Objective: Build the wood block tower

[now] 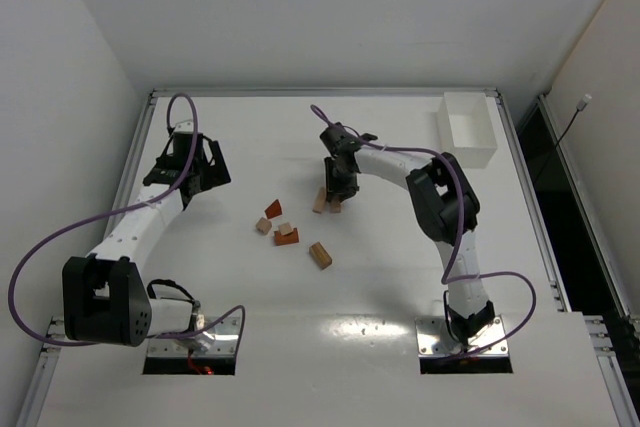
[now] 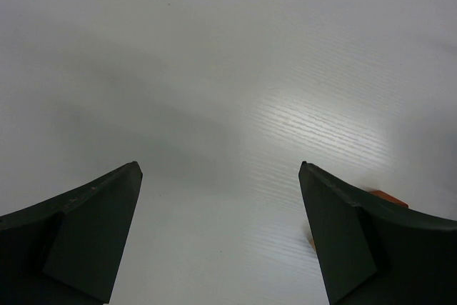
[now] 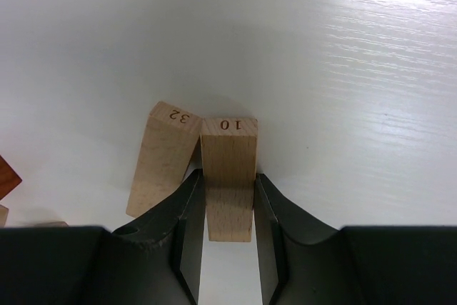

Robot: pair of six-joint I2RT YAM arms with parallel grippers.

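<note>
Right claw [image 3: 228,178] pinches the pale block marked 10 [image 3: 228,151].

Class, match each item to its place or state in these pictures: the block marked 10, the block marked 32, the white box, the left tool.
1. block marked 10
2. block marked 32
3. white box
4. left tool

A. open, holding nothing
B. far right corner of the table
C. gripped by the right tool
D. tilted, not gripped

Pairs: 1-C, 2-D, 3-B, 4-A
</note>
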